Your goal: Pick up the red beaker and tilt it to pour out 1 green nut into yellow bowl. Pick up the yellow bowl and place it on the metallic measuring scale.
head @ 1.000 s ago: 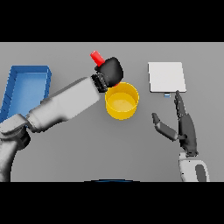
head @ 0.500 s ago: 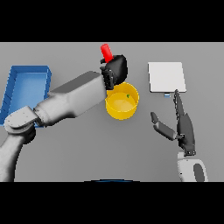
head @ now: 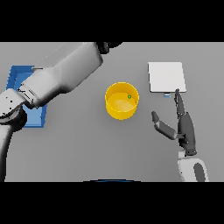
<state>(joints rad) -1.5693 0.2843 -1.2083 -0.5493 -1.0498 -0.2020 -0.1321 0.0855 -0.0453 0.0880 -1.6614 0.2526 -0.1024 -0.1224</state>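
Observation:
The yellow bowl stands upright at the table's middle, with one green nut inside near its right wall. To its right and farther back lies the flat square metallic scale. My left arm runs from the lower left up to the scene's top edge, where only a dark sliver of the left hand shows. The red beaker is not visible. My right hand hovers open just in front of the scale, fingers straight and pointing away, thumb spread toward the bowl.
A blue tray sits at the left edge, partly covered by my left forearm. Grey table surface lies between the bowl and the scale.
My left arm has swung up and back from over the bowl, taking the hand and red beaker out past the top edge. A green nut now lies in the bowl. The right hand is unmoved.

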